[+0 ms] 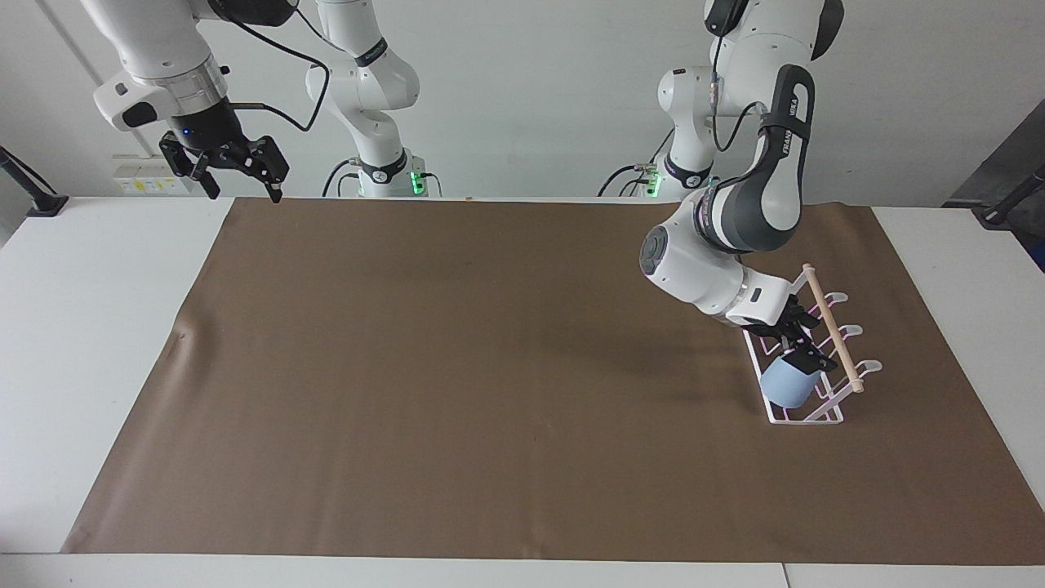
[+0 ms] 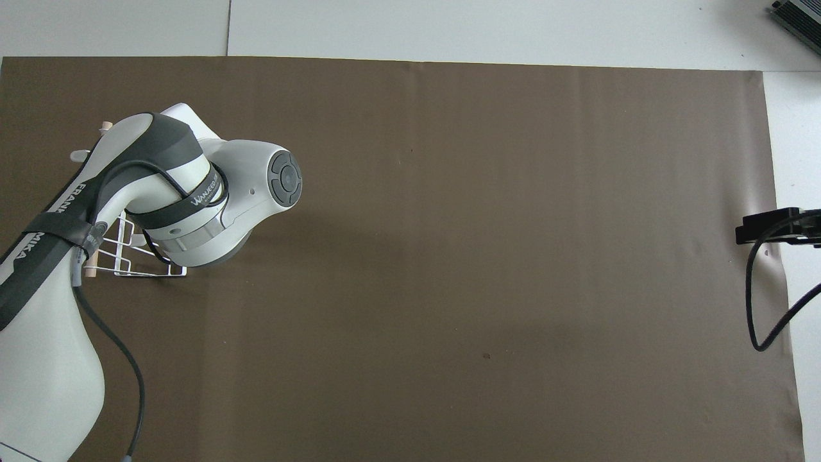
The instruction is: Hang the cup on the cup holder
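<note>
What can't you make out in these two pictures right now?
- Cup: overhead view, hidden under the left arm.
- Cup holder: overhead view, mostly covered by that arm.
- Left claw: facing view, too small to tell whether it touches the cup.
- Right claw: overhead view, cut off by the edge.

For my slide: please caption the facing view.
Left hand above the light-blue plastic cup, which sits on the white wire cup holder.
</note>
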`<action>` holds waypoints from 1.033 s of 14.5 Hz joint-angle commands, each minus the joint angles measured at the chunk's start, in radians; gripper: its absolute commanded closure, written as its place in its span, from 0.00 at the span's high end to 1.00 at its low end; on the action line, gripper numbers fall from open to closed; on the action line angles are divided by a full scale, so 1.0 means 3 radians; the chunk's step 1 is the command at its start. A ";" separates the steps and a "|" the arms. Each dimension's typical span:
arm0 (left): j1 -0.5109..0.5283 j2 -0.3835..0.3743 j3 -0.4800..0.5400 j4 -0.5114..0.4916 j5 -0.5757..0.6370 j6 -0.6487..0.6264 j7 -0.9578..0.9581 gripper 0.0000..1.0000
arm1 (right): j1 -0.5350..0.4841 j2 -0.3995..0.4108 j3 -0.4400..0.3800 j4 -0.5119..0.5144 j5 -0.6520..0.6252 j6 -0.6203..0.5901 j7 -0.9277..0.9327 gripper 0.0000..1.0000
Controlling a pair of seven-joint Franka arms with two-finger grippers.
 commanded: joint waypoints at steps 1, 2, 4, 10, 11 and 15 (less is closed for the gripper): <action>-0.0067 -0.0131 -0.0013 0.0084 -0.0017 -0.0142 0.0359 0.96 | 0.0052 -0.0104 0.0046 -0.0214 -0.0016 -0.0006 0.0038 1.00; -0.0062 -0.0193 -0.0049 0.0084 -0.0119 -0.0142 0.0492 0.96 | 0.0052 -0.0131 0.0041 -0.0292 0.0045 0.0197 0.0044 1.00; -0.0062 -0.0336 -0.0054 0.0079 -0.0339 -0.0116 0.0855 0.98 | 0.0047 -0.0121 0.0041 -0.0288 0.0050 0.0348 0.0049 1.00; -0.0062 -0.0699 -0.0075 0.0059 -0.0917 -0.0131 0.1791 1.00 | 0.0027 -0.0146 0.0041 -0.0272 0.0050 0.0276 0.0069 1.00; -0.0057 -0.0801 -0.0075 0.0054 -0.1084 -0.0131 0.2010 1.00 | 0.0027 -0.0151 0.0041 -0.0272 0.0015 0.0276 0.0074 1.00; 0.0137 -0.1328 -0.0034 0.0048 -0.1979 -0.0050 0.3160 1.00 | -0.0009 -0.0157 0.0000 -0.0277 0.0009 0.0240 0.0044 1.00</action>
